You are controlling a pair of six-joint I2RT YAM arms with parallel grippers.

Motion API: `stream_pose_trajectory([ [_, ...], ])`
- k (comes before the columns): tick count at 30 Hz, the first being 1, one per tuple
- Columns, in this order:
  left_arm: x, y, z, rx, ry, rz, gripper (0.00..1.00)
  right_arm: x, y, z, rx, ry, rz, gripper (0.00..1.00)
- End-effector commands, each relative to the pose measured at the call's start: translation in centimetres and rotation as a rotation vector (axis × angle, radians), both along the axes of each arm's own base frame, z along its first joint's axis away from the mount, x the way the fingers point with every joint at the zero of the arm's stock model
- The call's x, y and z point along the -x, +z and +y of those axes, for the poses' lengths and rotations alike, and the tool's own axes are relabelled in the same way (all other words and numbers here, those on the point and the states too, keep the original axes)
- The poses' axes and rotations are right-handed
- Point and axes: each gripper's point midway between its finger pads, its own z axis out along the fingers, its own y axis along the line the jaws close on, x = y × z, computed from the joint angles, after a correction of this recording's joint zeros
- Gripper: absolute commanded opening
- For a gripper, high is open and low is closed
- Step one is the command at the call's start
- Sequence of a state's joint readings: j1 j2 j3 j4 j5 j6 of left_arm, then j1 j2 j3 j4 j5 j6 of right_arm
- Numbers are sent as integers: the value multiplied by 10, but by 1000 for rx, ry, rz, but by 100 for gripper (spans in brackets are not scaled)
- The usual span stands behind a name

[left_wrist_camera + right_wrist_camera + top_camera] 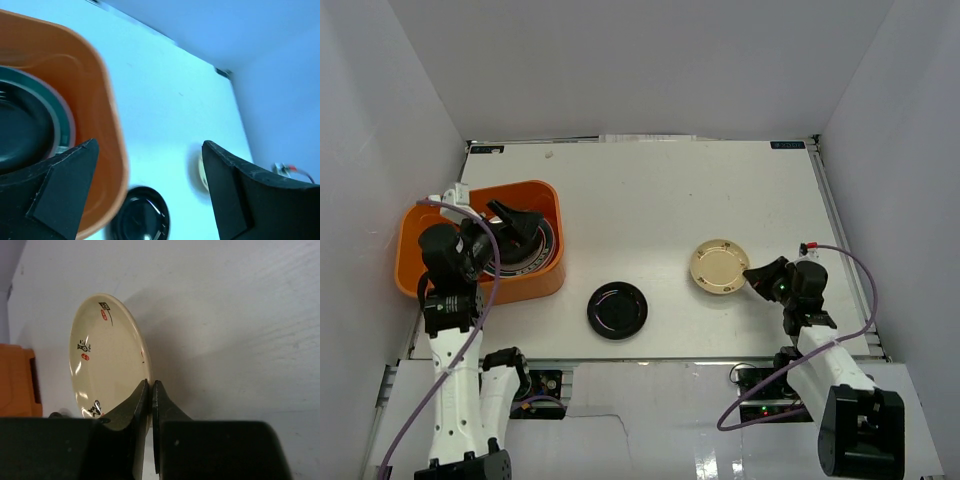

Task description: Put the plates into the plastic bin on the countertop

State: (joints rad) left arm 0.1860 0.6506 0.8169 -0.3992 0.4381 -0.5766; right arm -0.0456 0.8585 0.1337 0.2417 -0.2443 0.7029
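Note:
The orange plastic bin (425,250) stands at the left of the white countertop (650,190), with stacked plates inside and a glossy black plate (520,255) on top. My left gripper (520,222) hangs open and empty over the bin; in the left wrist view its fingers (75,167) straddle the bin wall (102,125). A second black plate (617,310) lies on the counter near the front. My right gripper (151,385) is shut on the right rim of the small tan-gold plate (107,360), which also shows in the top view (719,267).
White walls enclose the counter on three sides. The counter's front edge runs just in front of the black plate. A red-tipped cable (808,246) lies right of the right gripper.

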Motion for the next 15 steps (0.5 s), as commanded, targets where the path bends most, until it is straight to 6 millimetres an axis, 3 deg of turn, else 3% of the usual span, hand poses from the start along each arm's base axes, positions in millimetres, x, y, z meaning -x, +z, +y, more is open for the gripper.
stream_pose_trajectory([
  [1,21,29,-55,47,-354,-53,93,-14,66,23,-75,103,-197,8],
  [2,25,33,-63,56,-404,-58,93,-17,88,32,-81,148,-247,8],
  [7,31,37,-100,73,-542,-41,90,-14,147,82,-131,333,-358,8],
  [10,33,22,-129,70,-621,13,88,-9,174,119,-172,452,-402,8],
  [11,32,11,-143,62,-644,47,87,-2,175,137,-192,518,-389,8],
  [12,31,3,-149,54,-651,68,86,-2,191,147,-211,551,-434,8],
  [15,30,-23,-174,20,-680,140,85,6,198,175,-244,658,-436,8],
])
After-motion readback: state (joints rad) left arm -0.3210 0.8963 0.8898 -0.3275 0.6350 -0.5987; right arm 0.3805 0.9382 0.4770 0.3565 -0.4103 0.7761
